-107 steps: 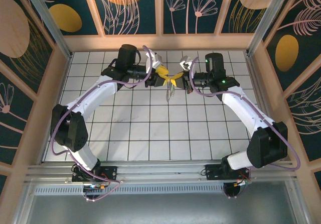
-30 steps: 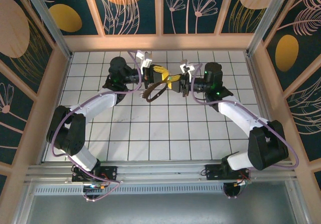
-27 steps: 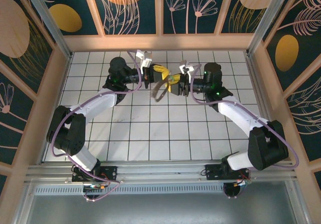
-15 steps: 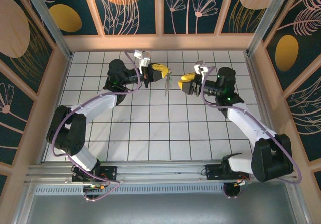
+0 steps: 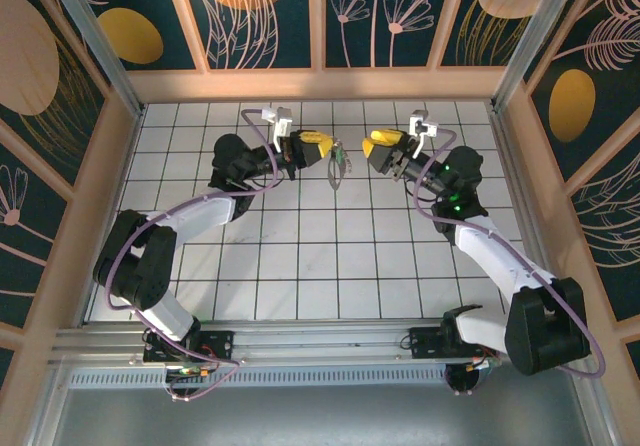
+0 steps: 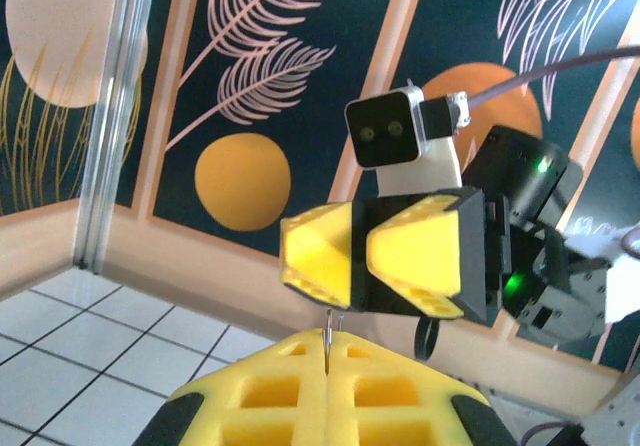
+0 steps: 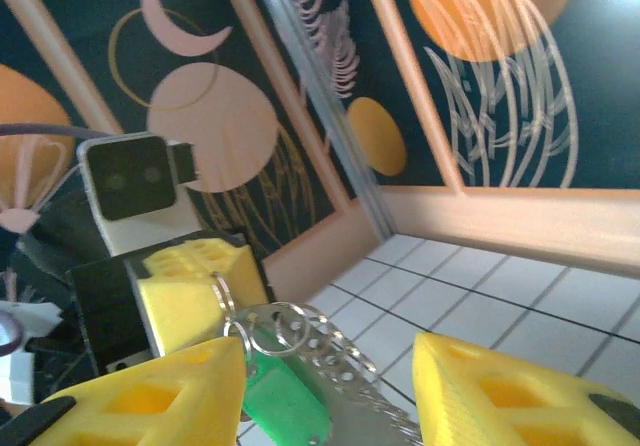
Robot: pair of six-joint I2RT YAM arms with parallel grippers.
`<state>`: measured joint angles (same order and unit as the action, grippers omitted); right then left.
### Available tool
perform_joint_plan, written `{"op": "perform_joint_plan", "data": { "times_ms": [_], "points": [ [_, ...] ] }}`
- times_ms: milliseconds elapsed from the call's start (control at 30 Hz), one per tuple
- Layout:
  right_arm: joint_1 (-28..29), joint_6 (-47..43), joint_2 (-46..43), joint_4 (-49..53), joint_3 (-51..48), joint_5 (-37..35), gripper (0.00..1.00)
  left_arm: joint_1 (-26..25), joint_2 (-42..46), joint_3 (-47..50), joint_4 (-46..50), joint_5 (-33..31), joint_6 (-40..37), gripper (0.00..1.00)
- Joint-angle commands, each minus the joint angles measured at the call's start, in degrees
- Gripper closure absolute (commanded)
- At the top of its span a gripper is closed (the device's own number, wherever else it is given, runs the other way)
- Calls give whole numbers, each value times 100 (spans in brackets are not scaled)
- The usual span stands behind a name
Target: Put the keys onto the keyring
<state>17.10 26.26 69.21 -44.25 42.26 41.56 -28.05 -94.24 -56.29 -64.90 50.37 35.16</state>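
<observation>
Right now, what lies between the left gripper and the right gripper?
The keyring with a green key, hanging from the left gripper; the top and right wrist views show it.

My top camera sits high above and behind my bases and looks steeply down. From there the keyring [image 5: 337, 163] is small and far, over the back of the tiled table [image 5: 300, 266]. My left wrist camera looks close along my left gripper [image 6: 327, 354], past the keyring, at my right gripper [image 6: 358, 266]. My right wrist camera faces the opposite way, with the keyring just ahead. Both wrist views share the keyring, though the left probably catches only its thin edge.
</observation>
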Motion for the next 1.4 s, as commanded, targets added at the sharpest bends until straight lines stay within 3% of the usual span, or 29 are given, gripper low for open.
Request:
{"op": "perform_joint_plan", "data": {
  "times_ms": [0, 200, 767, 900, 1067, 1367],
  "points": [
    [189, 231, 199, -784, 209, 386, 52, -50, -112, 22, -1103, -130, 700, 100],
    [420, 239, 467, -1218, 229, 566, 53, -154, -360, 22, -1697, -242, 1216, 100],
    [589, 446, 891, -1630, 441, 659, 55, -271, -573, 22, -1675, -367, 1292, 100],
    [594, 437, 901, -1614, 431, 677, 64, -271, -561, 22, -1683, -368, 1298, 100],
    [594, 397, 863, -1543, 403, 693, 81, -277, -561, 22, -1683, -368, 1291, 100],
    [649, 397, 978, -1507, 490, 890, 84, -297, -571, 22, -1678, -311, 1279, 100]
  ]
}}
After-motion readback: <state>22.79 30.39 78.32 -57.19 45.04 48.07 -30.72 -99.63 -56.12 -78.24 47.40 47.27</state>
